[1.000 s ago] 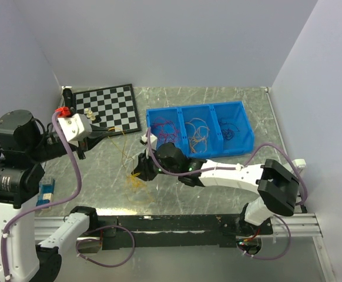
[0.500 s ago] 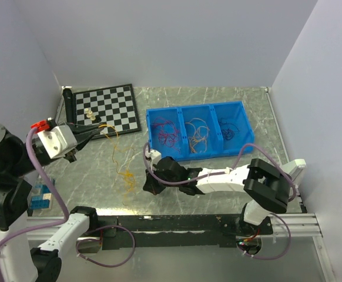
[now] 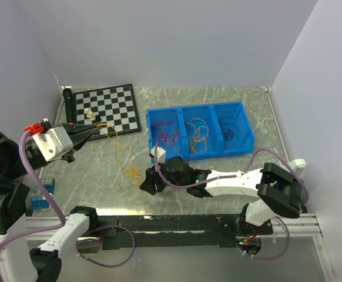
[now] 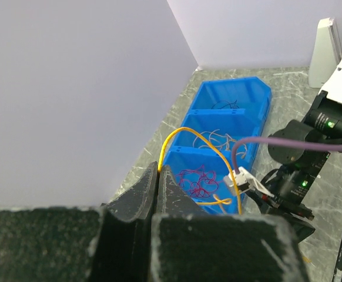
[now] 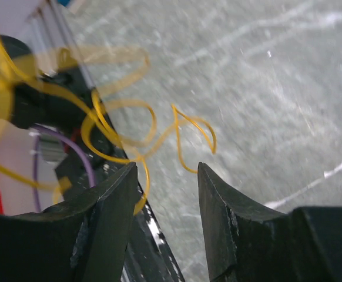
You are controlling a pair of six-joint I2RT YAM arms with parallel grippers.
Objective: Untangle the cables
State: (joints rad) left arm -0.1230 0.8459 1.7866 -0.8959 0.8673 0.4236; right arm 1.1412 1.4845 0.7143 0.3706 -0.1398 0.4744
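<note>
My left gripper (image 3: 99, 130) is shut on a thin yellow-orange cable (image 3: 117, 151). The strand hangs from its tips down to a small curly clump (image 3: 134, 174) above the table. In the left wrist view the jaws are closed on that yellow strand (image 4: 177, 136) at its upper end. My right gripper (image 3: 147, 185) is low over the table beside the clump, jaws open, with yellow loops (image 5: 124, 126) just ahead of its tips and one strand against the left finger (image 5: 115, 205). Red, orange and dark blue cables lie in the blue bin (image 3: 241, 144).
A checkerboard (image 3: 107, 107) with small pale pieces lies at the back left. A blue block (image 3: 40, 200) sits near the left arm's base. The black rail (image 3: 177, 223) runs along the near table edge.
My left gripper has drawn back left with the yellow strand, stretching it out from the clump. My right arm has swung toward the near edge and now sits by the clump's right side.
</note>
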